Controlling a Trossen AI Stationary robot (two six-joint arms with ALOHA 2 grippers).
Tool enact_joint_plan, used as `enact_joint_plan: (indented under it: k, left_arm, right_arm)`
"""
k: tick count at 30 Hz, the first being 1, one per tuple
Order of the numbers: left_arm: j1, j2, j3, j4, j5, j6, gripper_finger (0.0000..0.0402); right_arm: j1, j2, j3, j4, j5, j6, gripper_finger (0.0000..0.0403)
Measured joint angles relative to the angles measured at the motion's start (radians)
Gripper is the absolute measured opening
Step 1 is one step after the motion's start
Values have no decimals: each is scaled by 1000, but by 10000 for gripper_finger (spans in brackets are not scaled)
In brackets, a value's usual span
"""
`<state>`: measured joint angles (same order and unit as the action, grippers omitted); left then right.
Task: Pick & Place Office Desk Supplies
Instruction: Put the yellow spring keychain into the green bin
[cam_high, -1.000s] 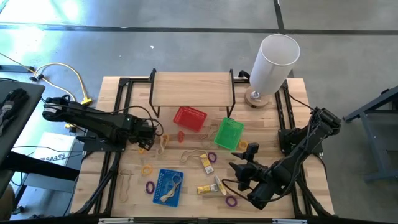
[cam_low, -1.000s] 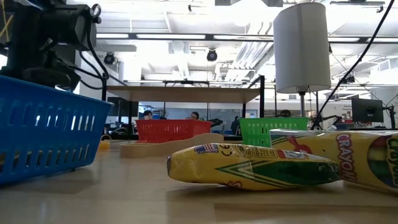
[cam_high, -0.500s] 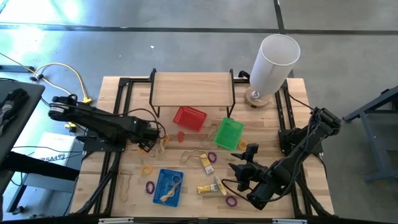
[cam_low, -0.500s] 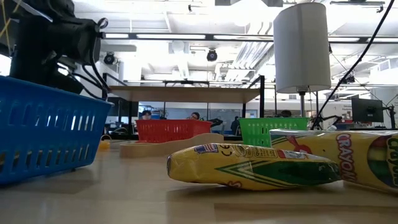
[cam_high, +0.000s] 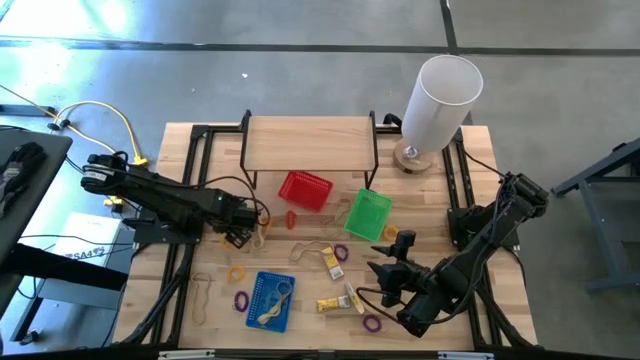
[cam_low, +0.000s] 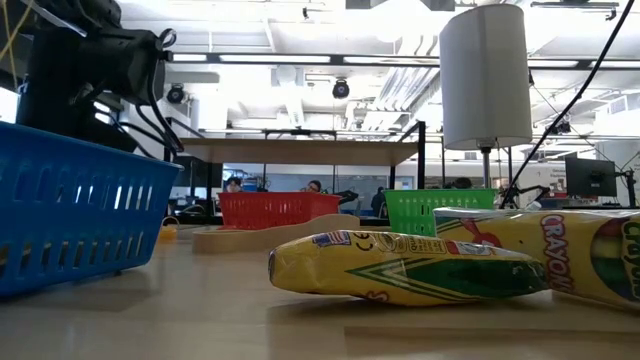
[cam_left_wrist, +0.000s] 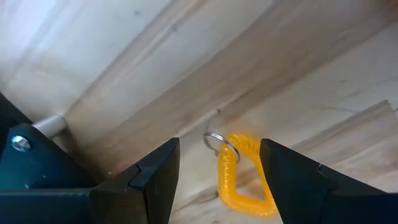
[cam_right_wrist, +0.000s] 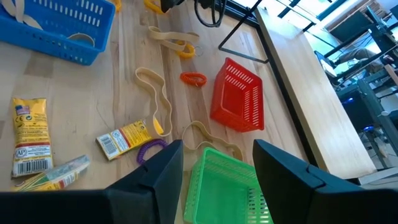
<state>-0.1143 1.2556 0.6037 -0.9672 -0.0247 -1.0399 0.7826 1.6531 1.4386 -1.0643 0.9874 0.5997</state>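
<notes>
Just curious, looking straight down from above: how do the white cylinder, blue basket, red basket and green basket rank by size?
1. White cylinder, though it stands tall, nearer the camera.
2. Blue basket.
3. Green basket and red basket: too alike to rank.

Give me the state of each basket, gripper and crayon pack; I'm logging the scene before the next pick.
left gripper: open, straddling a yellow coil loop lying on the table.
right gripper: open, holding nothing, above the green basket.
blue basket: upright, pale bands inside.
red basket: upright.
green basket: upright; contents can't be told.
crayon packs: lying flat on the table.
</notes>
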Motion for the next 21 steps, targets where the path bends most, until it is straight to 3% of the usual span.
enact_joint_plan:
  k: [21]
  left_arm:
    - [0,-2,-70,83,75,-34,212]
  right_arm:
    - [0,0,0,0,0,-1,183]
